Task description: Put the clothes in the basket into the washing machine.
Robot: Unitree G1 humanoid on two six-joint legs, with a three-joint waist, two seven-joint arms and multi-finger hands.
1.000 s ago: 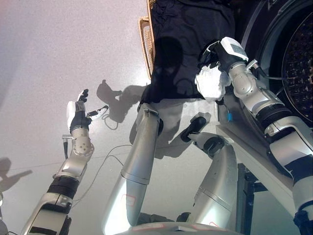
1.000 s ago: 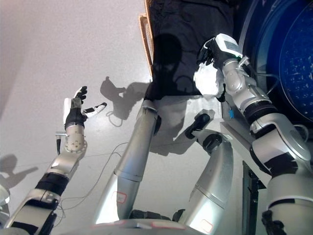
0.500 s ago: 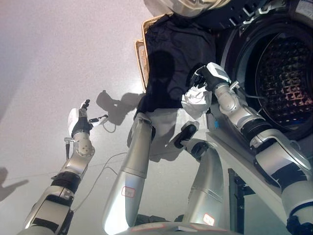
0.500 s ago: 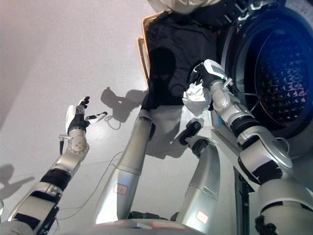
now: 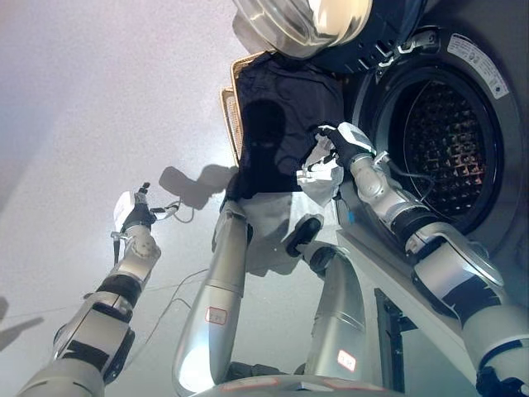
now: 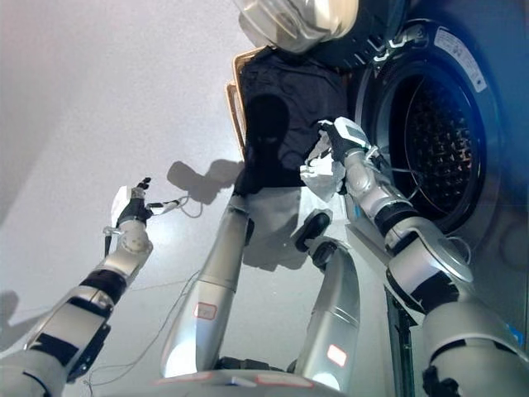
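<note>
A wicker basket (image 5: 224,114) stands on the floor at the top centre, with a dark garment (image 5: 281,124) draped over it. My right hand (image 5: 337,142) is shut on a crumpled white cloth (image 5: 318,178), which hangs just off the basket's right side. The hand is close to the left rim of the washing machine's round opening (image 5: 438,136), whose metal drum shows inside. My left hand (image 5: 134,211) hovers open over the floor at the left, far from the basket and holding nothing.
The washer's door (image 5: 302,21) stands swung open above the basket at the top edge. The machine's front panel (image 5: 483,70) fills the right side. Grey floor (image 5: 99,99) spreads to the left of the basket.
The camera has moved, so more of the drum opening and door now shows. My right hand still grips the white cloth, a little nearer the opening's rim. My left hand stays open.
</note>
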